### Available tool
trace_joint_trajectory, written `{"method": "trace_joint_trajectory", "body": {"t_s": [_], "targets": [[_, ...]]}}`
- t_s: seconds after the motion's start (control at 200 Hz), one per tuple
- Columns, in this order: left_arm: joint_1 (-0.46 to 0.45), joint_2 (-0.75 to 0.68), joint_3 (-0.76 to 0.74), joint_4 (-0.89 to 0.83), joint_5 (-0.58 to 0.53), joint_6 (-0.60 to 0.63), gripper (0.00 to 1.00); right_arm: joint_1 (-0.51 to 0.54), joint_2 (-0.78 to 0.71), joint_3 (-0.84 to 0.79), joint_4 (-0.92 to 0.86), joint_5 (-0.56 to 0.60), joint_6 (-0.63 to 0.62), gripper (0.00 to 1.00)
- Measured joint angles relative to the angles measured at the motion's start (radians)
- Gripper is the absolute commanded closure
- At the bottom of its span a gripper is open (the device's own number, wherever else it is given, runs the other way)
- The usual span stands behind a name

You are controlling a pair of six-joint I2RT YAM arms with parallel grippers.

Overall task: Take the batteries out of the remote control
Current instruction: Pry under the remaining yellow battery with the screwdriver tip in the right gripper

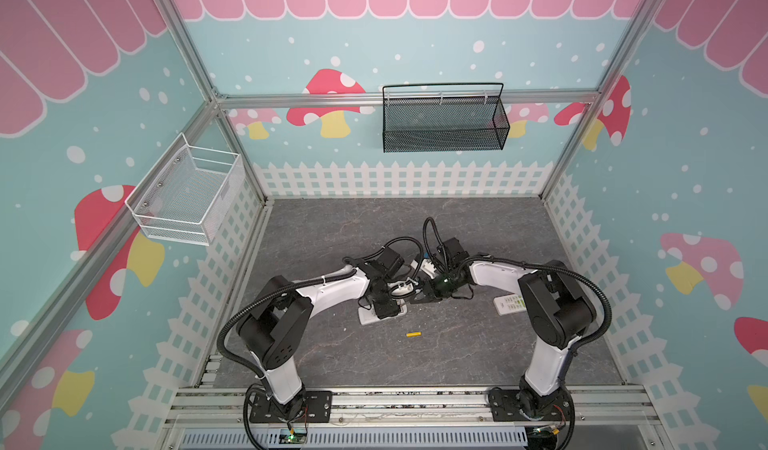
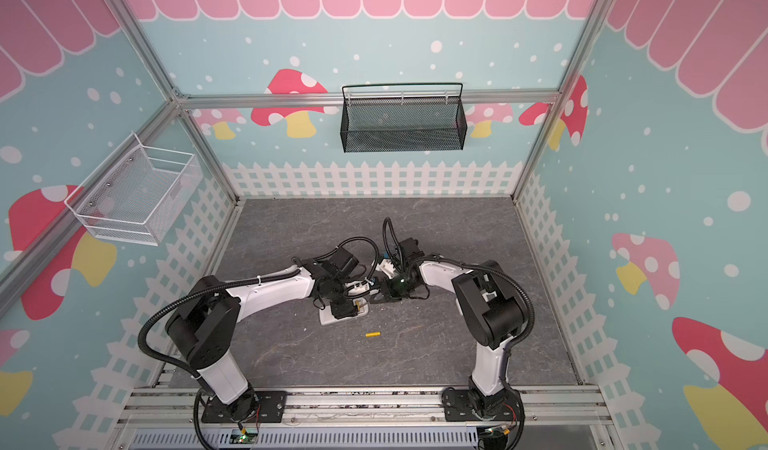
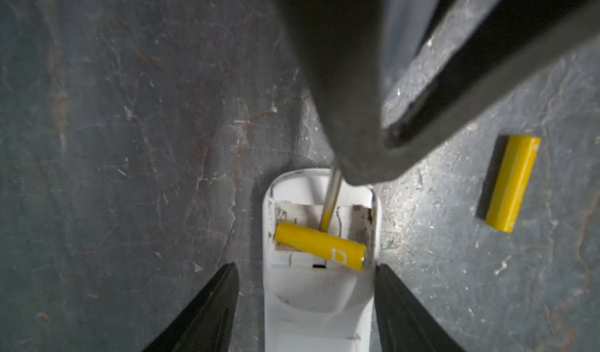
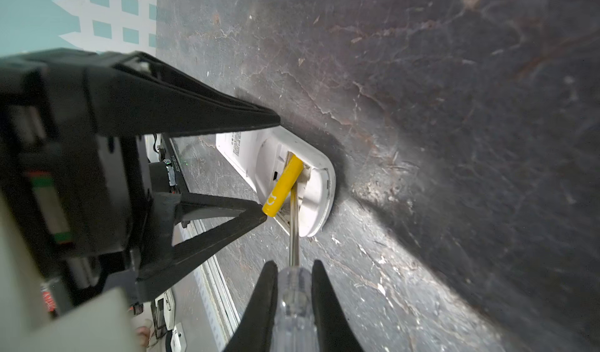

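Step in hand, as I read it: prying a battery out w/ a tool.

- R gripper [image 4: 294, 269] clamped narrow on clear handle of screwdriver [image 4: 294, 233]. Shaft runs into open battery bay of white remote [image 3: 311, 301], tip under or behind the battery; can't tell which.
- L gripper [image 3: 306, 269] wide, 1 finger either side of remote. A gap shows on 1 side, so prob. bracing, not clamping.
- Yellow battery [image 3: 319, 244] lies skewed across the bay, 1 end lifted over remote's edge, close to a L finger. Not yet free.
- 1 more yellow battery [image 1: 413, 334] loose on table [image 1: 332, 228], near side, just R of the remote.
- 2nd remote [image 1: 509, 304] by R arm, buttons up; its batteries not visible.

Next: lever the tip a little further so the battery rolls clear. Needs a small, slow push, L side steadying the remote. Then on to the other remote.
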Motion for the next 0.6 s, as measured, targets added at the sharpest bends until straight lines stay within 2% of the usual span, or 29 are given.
{"method": "trace_joint_trajectory", "body": {"t_s": [0.245, 0.6], "targets": [[-0.001, 0.011, 0.042, -0.002, 0.001, -0.017, 0.38, -0.01, -0.013, -0.014, 0.012, -0.008, 0.01, 1.0], [-0.012, 0.018, 0.045, -0.013, 0.002, -0.031, 0.35, -0.018, -0.017, -0.024, 0.035, -0.016, 0.028, 1.0]]}}
